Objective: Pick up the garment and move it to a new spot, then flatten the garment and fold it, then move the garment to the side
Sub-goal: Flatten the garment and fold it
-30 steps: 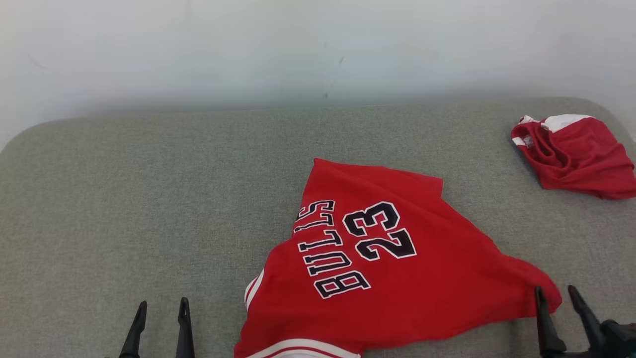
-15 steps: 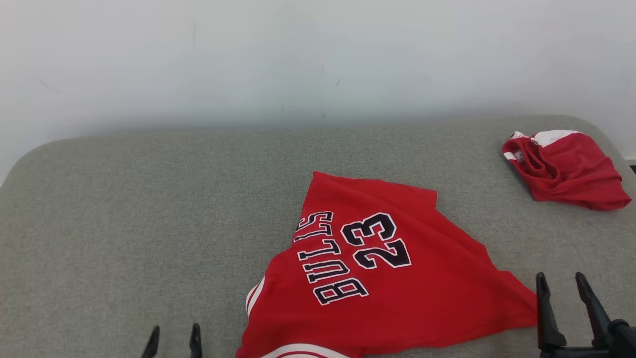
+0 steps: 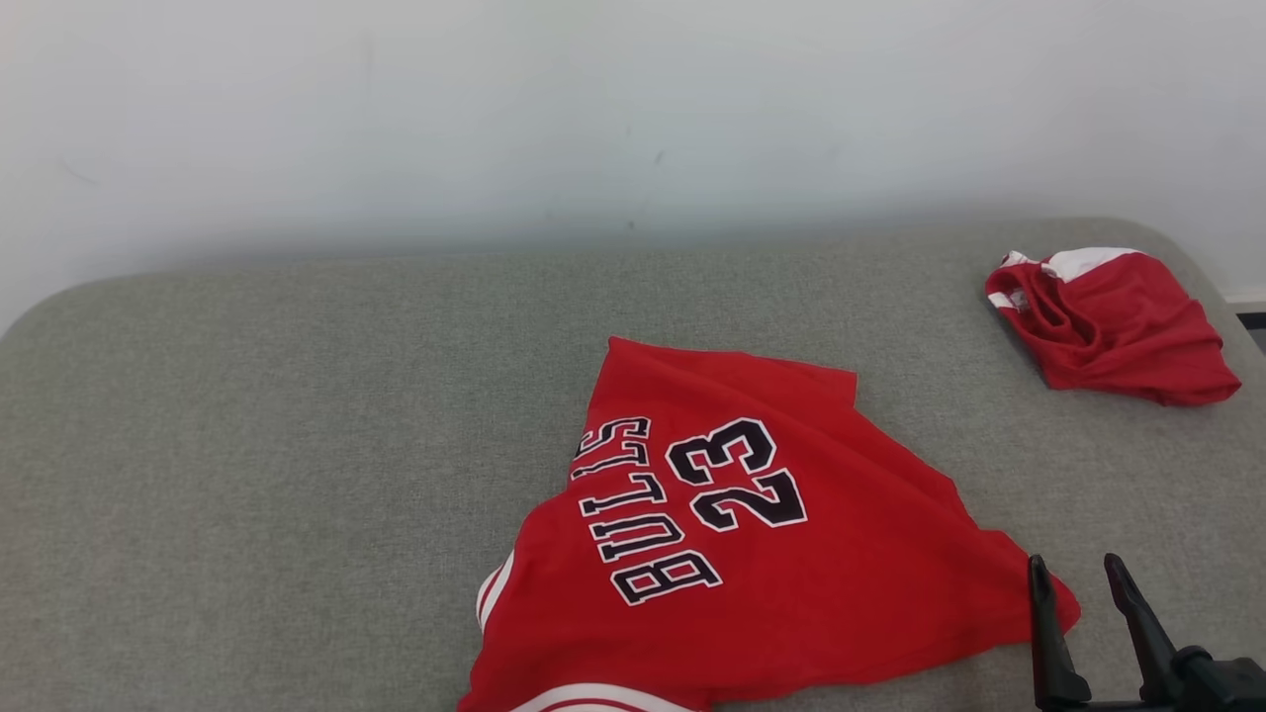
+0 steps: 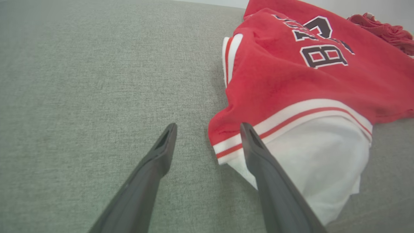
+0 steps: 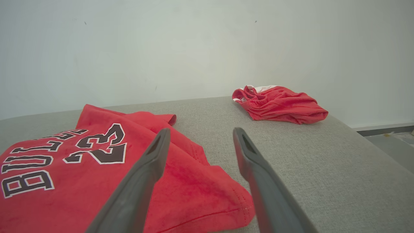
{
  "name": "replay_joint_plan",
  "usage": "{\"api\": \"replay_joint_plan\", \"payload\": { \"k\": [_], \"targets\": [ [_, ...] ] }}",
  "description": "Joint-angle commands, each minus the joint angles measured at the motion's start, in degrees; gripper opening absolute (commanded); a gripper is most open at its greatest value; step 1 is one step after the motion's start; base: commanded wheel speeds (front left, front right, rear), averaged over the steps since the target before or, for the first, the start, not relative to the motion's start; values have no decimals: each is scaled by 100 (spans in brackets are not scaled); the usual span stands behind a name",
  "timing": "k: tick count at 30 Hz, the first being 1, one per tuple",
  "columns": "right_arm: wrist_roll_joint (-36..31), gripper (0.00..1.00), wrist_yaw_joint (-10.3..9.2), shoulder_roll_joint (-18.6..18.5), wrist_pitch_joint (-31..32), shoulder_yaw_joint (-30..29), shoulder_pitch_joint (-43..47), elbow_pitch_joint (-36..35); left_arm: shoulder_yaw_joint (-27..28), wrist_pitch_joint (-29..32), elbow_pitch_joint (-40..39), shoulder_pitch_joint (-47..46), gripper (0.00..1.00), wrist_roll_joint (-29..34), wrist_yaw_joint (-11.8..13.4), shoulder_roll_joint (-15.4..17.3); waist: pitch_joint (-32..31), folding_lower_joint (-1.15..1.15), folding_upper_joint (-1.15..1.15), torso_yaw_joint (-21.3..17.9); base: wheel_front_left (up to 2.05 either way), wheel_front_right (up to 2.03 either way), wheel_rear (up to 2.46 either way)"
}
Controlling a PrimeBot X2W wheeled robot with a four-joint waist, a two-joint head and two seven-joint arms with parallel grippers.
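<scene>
A red jersey (image 3: pixel 752 554) printed BULLS 23 lies folded on the grey cushion, lettering up; it also appears as the jersey (image 4: pixel 291 71) with white trim and the jersey (image 5: pixel 81 174). My right gripper (image 3: pixel 1078 574) stands open at the jersey's right corner, nothing between its fingers; from its wrist the gripper (image 5: pixel 200 132) hovers over that corner. My left gripper (image 4: pixel 207 127) is open just left of the jersey's white-trimmed edge, holding nothing.
A second crumpled red garment (image 3: pixel 1113 326) with a white patch lies at the far right of the grey cushion (image 3: pixel 247 445), also seen as the crumpled garment (image 5: pixel 278 103). A pale wall rises behind. The cushion's right edge (image 5: pixel 372 145) drops to the floor.
The head camera has shifted, and the picture with it. My left gripper has dropped out of the head view's bottom edge. The right gripper opened a little wider and stays open beside the jersey's corner.
</scene>
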Motion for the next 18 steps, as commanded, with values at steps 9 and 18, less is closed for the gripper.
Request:
{"api": "replay_joint_plan", "payload": {
  "k": [9, 18],
  "targets": [
    [81, 100, -15, -44, -24, 100, -154, 19, -220, -17, 895, -765, 88, -170, -45, 2, 191, 0, 0, -192, 0, 0, 0],
    [39, 100, -15, -5, -25, 43, -159, -24, -6, -17, 440, -1243, 0, -17, -36, 208, 202, 0, 0, -209, 0, 0, 0]
  ]
}}
